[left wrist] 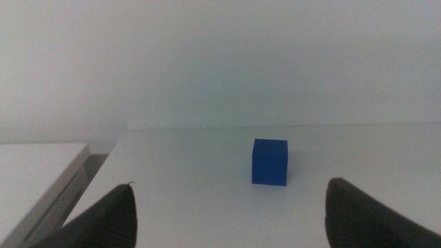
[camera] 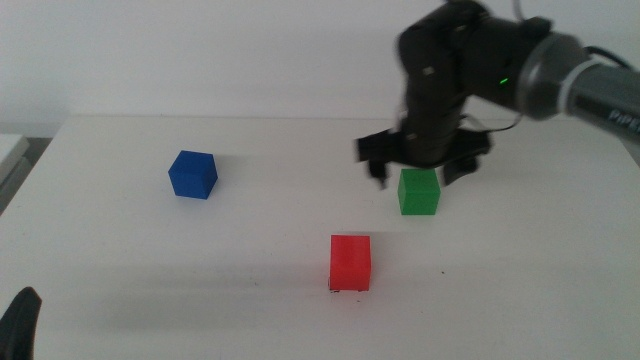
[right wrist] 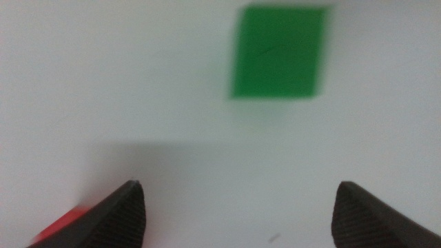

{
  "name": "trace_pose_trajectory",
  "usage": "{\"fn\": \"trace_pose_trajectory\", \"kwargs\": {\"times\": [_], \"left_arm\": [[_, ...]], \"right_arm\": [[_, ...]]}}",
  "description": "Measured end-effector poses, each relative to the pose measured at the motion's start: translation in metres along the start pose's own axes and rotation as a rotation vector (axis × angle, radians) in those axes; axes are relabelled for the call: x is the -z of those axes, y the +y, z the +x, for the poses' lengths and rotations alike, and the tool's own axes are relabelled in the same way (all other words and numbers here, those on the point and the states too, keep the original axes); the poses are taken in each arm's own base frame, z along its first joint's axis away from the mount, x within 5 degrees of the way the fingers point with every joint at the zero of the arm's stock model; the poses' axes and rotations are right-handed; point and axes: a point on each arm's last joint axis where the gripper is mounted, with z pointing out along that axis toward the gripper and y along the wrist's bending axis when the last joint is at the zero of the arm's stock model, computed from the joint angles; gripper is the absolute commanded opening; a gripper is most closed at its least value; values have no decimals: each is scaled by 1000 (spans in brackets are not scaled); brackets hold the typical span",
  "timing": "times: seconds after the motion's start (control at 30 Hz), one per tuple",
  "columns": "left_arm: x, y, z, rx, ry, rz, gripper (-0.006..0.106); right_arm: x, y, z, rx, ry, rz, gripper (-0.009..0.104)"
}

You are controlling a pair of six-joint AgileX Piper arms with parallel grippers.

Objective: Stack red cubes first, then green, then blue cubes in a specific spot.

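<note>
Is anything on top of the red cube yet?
No. The red cube has a bare top; the green cube sits apart below the right gripper. Its underside is hidden.

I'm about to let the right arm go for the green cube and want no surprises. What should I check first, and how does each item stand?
1. Red cube sits alone on the table, nothing on top: ok.
2. Green cube rests flat on the table, apart from the red cube: ok.
3. Right gripper jaws open: ok.
4. Right gripper centred over the green cube: not ok in the right wrist view, where the cube lies beyond the jaws.
5. Blue cube stands clear of the path: ok.
6. Left gripper waits at the near left corner, jaws open: ok.
</note>
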Motion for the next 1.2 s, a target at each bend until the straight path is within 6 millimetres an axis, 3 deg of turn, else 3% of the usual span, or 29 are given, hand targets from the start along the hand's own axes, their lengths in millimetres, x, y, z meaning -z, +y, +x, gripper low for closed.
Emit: {"fn": "trace_pose_trajectory", "kwargs": {"times": [0.13,0.3,0.5,0.93,1.07,1.2], "left_arm": [[0,0,0,0,0,0,94],[0,0,0,0,0,0,94],[0,0,0,0,0,0,94],[0,0,0,0,0,0,94],[0,0,0,0,0,0,94],[0,0,0,0,0,0,94]], "right_arm": [[-8,-26,-18,-21,-47,13,81],[-21,-38,-34,-48,-120,-22,81],[-53,-37,-39,-35,-119,-24,81],[-94,-31,-40,2,-125,-13,81],[-107,-29,-38,2,-107,-4,70],[-120,-28,-36,-4,-89,1,48]]}}
